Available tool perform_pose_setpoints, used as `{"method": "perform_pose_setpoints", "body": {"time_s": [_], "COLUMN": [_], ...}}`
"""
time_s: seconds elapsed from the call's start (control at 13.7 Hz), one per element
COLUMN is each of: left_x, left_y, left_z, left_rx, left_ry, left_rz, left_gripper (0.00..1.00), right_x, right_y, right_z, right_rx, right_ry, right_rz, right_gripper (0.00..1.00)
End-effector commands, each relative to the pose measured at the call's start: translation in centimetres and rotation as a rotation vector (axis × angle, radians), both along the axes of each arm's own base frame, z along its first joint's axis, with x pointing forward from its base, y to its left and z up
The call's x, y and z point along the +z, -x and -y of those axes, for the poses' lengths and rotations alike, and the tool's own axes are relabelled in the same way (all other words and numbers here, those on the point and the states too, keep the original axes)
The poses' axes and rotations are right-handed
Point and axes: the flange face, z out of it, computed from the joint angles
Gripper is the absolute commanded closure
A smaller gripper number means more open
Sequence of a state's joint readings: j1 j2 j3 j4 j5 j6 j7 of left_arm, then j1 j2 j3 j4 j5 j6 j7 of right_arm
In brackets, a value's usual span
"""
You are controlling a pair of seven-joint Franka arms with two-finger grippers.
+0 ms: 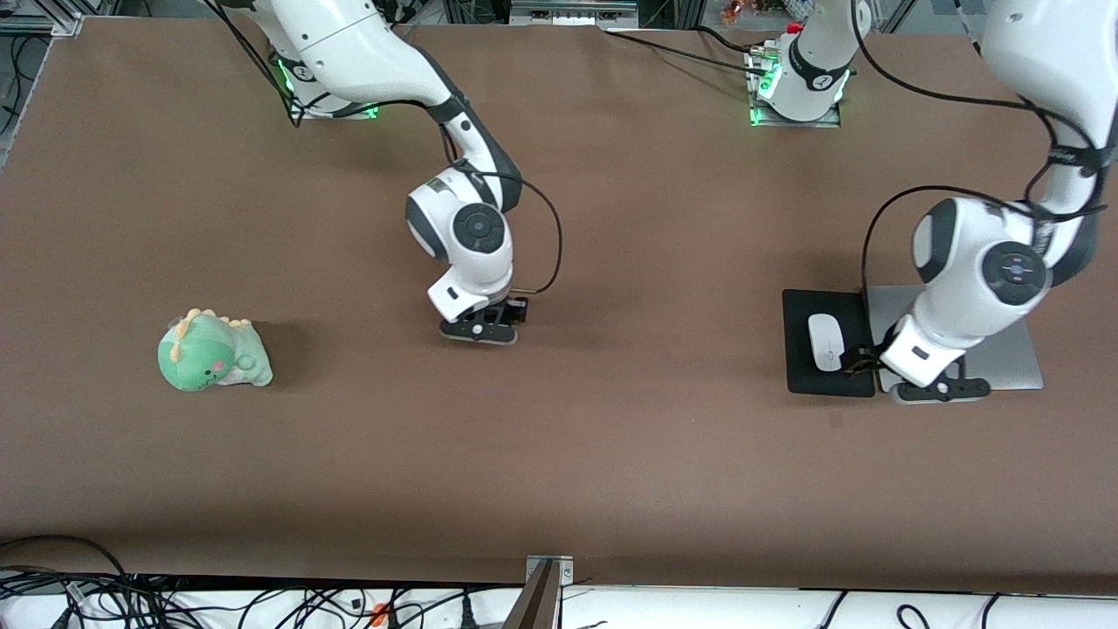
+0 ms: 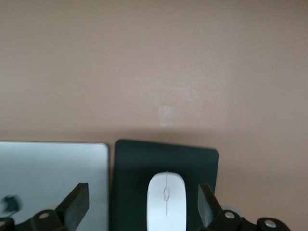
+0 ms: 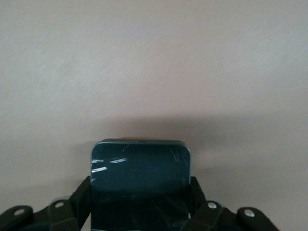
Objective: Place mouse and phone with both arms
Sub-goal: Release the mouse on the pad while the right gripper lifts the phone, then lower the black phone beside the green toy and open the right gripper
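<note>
A: What is the left tool point(image 1: 860, 362) doing?

B: It is hanging well up over the black pad point(image 1: 803, 371) at the left arm's end of the tabletop point(image 1: 611, 437), with its fingers point(image 2: 77, 202) standing wide apart. The mouse point(image 1: 825, 342) is lying flat on that pad, and in the left wrist view the mouse point(image 2: 166, 199) is sitting between the two fingers without either one pressing on it.

A: So nothing is being gripped there?

B: Nothing. A silver laptop point(image 1: 1004, 354) is lying shut just beside the pad, toward the left arm's end, and the left arm is partly covering it.

A: And the right tool point(image 1: 479, 332)?

B: It is sitting low at the middle of the tabletop, with its fingers point(image 3: 82, 199) clamping the phone point(image 3: 140, 180) by its two side edges. In the front view the phone is hiding under the wrist, so I cannot tell whether it is touching the tabletop.

A: Anything else around?

B: A green dinosaur plush point(image 1: 212, 351) is lying toward the right arm's end of the tabletop, well apart from both tools.
</note>
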State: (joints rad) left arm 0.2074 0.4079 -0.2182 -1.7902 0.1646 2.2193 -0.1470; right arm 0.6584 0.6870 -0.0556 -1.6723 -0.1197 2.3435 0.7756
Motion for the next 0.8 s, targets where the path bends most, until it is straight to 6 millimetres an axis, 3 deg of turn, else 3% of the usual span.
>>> {"method": "perform_pose_setpoints", "body": {"time_s": [0.0, 0.15, 0.36, 0.51, 0.58, 0.73], "left_x": [8.5, 14.2, 21.7, 24.4, 24.8, 24.6], "left_y": [0.4, 2.6, 6.7, 7.3, 7.2, 7.4], "left_z": [-1.0, -0.7, -0.1, -0.9, -1.6, -3.1], "left_rx": [-0.025, -0.018, -0.004, 0.011, 0.009, 0.001], "left_ry": [0.01, -0.01, -0.014, -0.012, 0.012, 0.022], "left_rz": [-0.049, -0.045, -0.051, -0.029, -0.033, -0.042], "left_gripper": [0.0, 0.0, 0.0, 0.0, 0.0, 0.0], "right_x": [2.8, 3.4, 2.9, 1.3, 0.2, -1.2], "right_y": [-1.4, -1.9, -1.9, -1.4, -1.0, -0.2], "right_z": [5.4, 10.9, 18.9, 23.0, 25.2, 27.2], "right_rx": [0.043, 0.076, 0.1, 0.132, 0.152, 0.176], "right_ry": [-0.002, -0.018, -0.057, -0.061, -0.064, -0.071], "right_rz": [-0.024, -0.024, 0.01, 0.026, 0.036, 0.071], "right_gripper": [1.0, 1.0, 1.0, 1.0, 1.0, 1.0]}}
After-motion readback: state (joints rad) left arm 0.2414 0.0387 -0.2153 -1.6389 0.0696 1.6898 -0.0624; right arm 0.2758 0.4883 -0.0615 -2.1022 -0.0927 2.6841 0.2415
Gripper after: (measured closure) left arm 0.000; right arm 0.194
